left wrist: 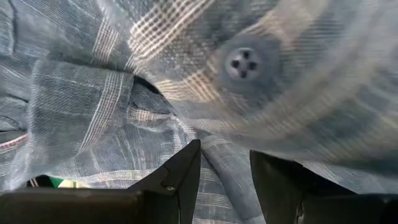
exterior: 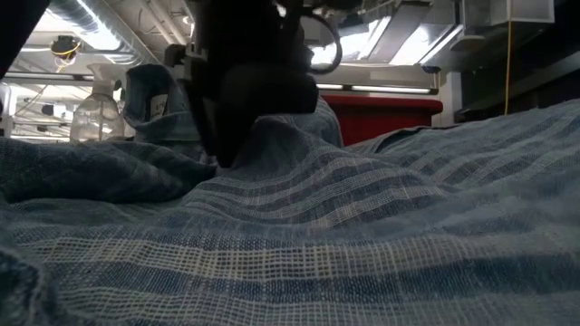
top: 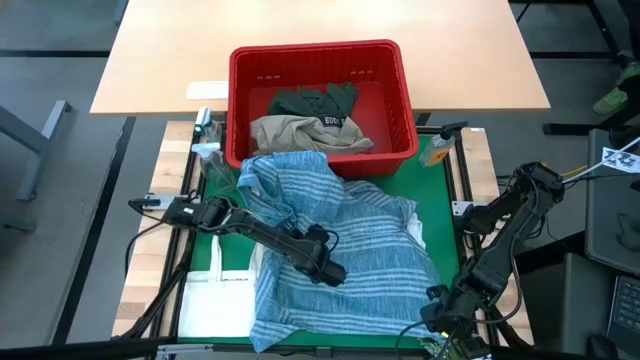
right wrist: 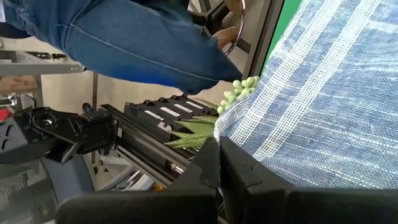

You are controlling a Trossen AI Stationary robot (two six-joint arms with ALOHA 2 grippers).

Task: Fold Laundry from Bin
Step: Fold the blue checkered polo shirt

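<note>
On the green mat [top: 435, 185], one blue-and-white striped shirt [top: 370, 240] spread crumpled over most of the surface, its far edge touching the front wall of one red bin [top: 400, 100]. Inside the bin, two garments counted: one beige garment [top: 295, 132] nearer the shirt, one dark green garment [top: 315, 100] behind it. One shirt button [left wrist: 244, 63] visible close up in the left wrist view. Left gripper [top: 328, 268] pressed down onto the middle of the shirt, fingers [left wrist: 183, 174] apart with striped cloth lying between them; grip on the cloth not confirmed. Right gripper [right wrist: 217, 163] parked at the table's near right corner, fingers together, holding the shirt's edge. One clear spray bottle [top: 207, 150] at the bin's left. One white tote bag [top: 215, 300] partly under the shirt's left side.
</note>
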